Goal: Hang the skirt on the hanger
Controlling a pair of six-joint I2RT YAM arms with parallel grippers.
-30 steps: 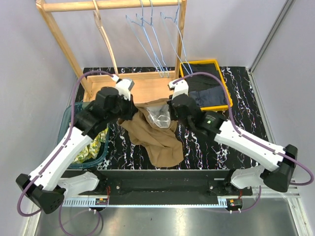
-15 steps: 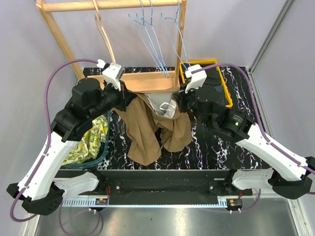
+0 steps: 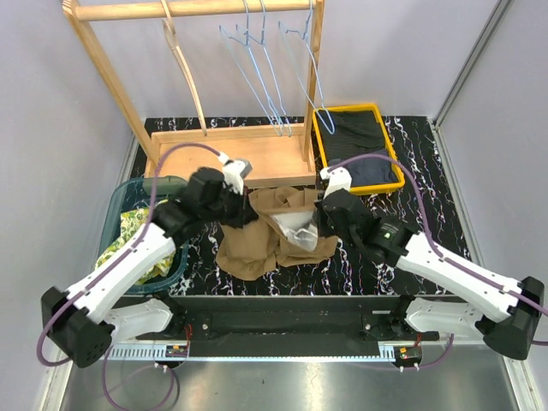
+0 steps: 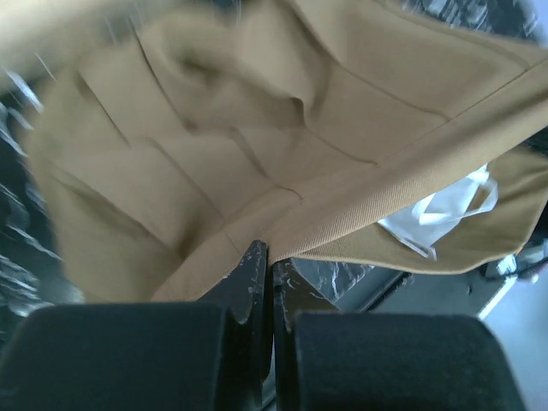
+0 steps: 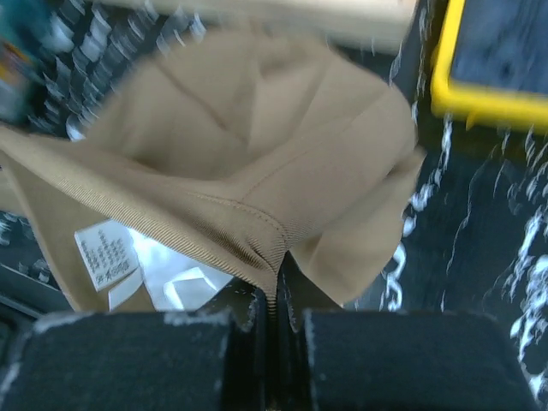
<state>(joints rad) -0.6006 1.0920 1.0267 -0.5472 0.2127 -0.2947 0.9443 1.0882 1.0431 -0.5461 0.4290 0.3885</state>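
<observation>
The skirt (image 3: pixel 272 233) is clamped at its edge by the left fingers (image 4: pixel 250 274) and right fingers (image 5: pixel 295 301) (shown only in wrist views; hidden overhead).

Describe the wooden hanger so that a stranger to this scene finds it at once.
Look at the wooden rack standing at the far edge of the table. Several hangers hang from its top rail; the wooden hanger is the leftmost one. It alone is thick pale wood, while the wire hangers to its right are thin and light blue.
</observation>
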